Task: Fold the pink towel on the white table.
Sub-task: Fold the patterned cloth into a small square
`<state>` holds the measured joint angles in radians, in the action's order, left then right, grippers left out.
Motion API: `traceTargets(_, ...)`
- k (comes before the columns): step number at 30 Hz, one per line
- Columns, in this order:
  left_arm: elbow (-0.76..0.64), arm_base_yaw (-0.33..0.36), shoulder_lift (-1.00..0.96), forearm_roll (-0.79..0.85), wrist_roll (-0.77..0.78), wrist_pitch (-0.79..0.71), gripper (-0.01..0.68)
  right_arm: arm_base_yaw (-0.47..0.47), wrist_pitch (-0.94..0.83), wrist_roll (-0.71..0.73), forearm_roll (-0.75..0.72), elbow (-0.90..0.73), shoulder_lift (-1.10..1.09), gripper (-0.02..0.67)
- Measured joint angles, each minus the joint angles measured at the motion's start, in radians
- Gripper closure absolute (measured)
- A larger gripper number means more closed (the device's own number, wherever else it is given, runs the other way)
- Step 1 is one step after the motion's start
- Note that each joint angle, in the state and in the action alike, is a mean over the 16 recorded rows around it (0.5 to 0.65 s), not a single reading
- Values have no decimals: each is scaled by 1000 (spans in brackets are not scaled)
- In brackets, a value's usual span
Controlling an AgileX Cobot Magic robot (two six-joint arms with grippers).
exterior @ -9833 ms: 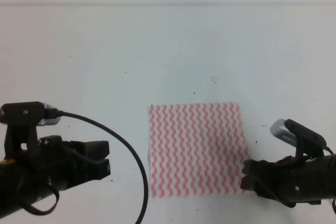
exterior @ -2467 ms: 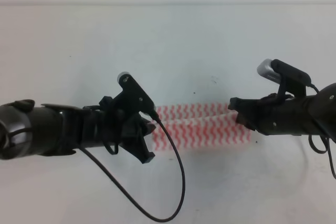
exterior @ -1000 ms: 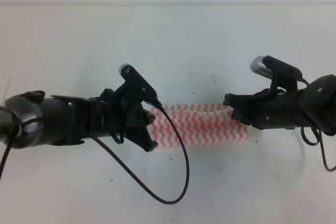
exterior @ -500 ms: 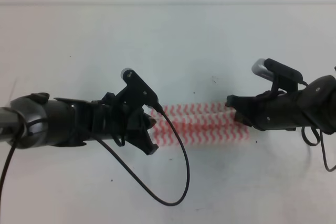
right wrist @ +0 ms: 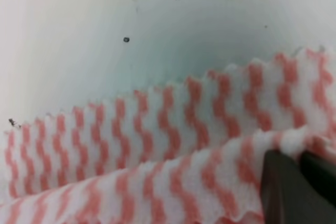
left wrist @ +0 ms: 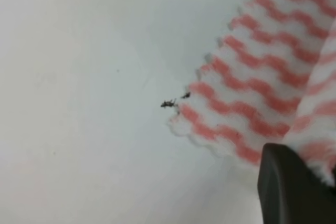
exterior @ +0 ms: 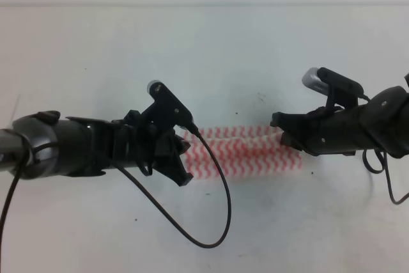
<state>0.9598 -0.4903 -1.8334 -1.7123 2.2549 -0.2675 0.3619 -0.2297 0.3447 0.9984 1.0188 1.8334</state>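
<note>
white table (exterior: 204, 49), pink towel (exterior: 249, 153) (ends hidden)

A small dark bit of debris (left wrist: 169, 103) (two specks, really) lies there.

Both arms matte black. Left arm (exterior: 64, 151): thick rounded tube; angled black bracket carries a silver-capped wrist camera (exterior: 154, 85); thin black cable (exterior: 214, 215) hangs from it in a long loop. Right arm (exterior: 377, 126): same build, silver-ended camera (exterior: 313, 77) on its bracket, black cable (exterior: 390, 187) trailing.
</note>
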Motion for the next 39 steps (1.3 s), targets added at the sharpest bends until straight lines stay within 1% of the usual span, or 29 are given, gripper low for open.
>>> traceTargets(19,8,0,13,-10,-23,-1,677,-4,-34,-1,-2,35,3,666)
traceTargets(35,38,0,-21,-10,-44,26,677,-14,-40,-1,-10,41,12,666)
traceTargets(39,39,0,-24,-20,-45,34,666,-16,-41,-1,-11,41,14,666)
